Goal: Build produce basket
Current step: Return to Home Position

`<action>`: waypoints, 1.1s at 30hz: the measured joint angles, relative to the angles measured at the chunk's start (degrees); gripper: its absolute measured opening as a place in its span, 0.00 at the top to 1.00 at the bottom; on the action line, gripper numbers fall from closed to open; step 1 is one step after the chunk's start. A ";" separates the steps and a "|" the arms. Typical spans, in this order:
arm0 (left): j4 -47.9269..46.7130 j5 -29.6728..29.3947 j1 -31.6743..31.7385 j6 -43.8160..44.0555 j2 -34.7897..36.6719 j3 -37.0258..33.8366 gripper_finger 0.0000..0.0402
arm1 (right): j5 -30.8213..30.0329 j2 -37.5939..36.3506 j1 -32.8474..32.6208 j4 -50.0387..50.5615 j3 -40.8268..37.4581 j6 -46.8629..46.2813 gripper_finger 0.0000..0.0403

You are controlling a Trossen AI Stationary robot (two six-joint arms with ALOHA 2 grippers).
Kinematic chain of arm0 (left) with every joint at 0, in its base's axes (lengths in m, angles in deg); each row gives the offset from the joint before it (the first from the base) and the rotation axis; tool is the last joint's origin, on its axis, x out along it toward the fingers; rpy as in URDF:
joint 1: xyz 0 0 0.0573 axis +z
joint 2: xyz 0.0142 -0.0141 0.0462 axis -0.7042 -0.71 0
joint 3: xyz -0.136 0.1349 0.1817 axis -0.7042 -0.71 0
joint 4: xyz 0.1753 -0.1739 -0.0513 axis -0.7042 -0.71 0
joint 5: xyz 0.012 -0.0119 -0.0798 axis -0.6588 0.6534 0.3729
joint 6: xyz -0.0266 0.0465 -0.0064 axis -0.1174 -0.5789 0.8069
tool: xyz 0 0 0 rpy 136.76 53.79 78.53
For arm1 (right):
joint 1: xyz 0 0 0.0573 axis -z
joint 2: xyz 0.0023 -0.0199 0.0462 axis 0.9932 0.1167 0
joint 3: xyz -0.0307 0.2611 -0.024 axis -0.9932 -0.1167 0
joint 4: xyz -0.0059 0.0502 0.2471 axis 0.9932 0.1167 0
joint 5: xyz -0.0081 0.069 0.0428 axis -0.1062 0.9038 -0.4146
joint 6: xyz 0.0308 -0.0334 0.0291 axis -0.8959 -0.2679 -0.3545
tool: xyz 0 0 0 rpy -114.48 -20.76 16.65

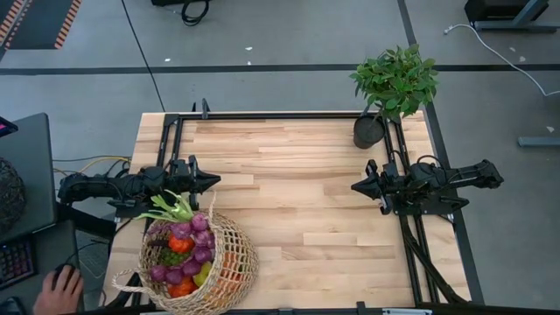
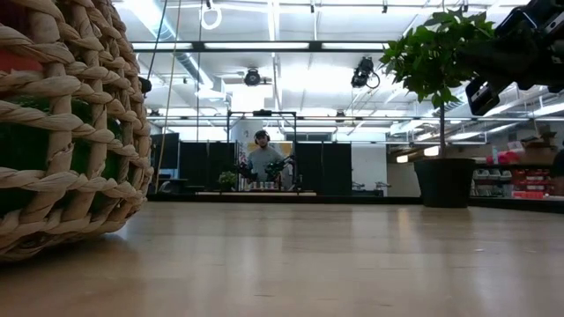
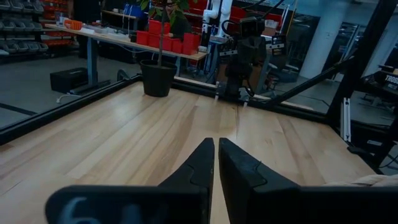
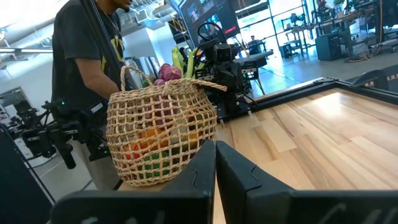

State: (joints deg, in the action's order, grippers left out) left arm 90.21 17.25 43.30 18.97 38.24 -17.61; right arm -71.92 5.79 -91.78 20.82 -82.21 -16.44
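Observation:
The tan woven basket (image 1: 197,262) stands on its base at the table's near left corner, its weave also filling the left of the low view (image 2: 66,123) and showing in the right wrist view (image 4: 158,134). Produce (image 1: 184,249) is piled inside: a leek, purple onions, orange and green pieces. My left gripper (image 1: 214,181) is shut, level above the table's left edge, just beyond the basket's far side. My right gripper (image 1: 357,186) is shut, level at the right edge, pointing toward the table's middle. Neither holds anything.
A leafy potted plant (image 1: 389,92) stands at the far right corner. A black frame (image 1: 280,115) runs along the far edge. A person's hand (image 1: 59,289) rests on a mouse off the table's near left. Bare wood (image 1: 297,201) lies between the grippers.

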 joint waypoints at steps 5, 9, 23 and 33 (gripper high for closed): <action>0.00 0.00 0.01 0.00 -0.01 0.00 0.92 | 0.00 0.01 0.00 0.00 0.00 0.00 0.96; 0.00 -0.01 -0.01 -0.02 0.00 0.00 0.90 | 0.00 0.01 0.00 0.00 0.00 0.00 0.96; 0.00 0.00 0.00 -0.02 -0.01 0.00 0.93 | 0.00 0.01 0.00 0.00 0.00 0.00 0.96; 0.00 0.00 0.01 -0.01 0.00 0.00 0.90 | 0.00 0.01 -0.01 0.00 0.00 0.00 0.96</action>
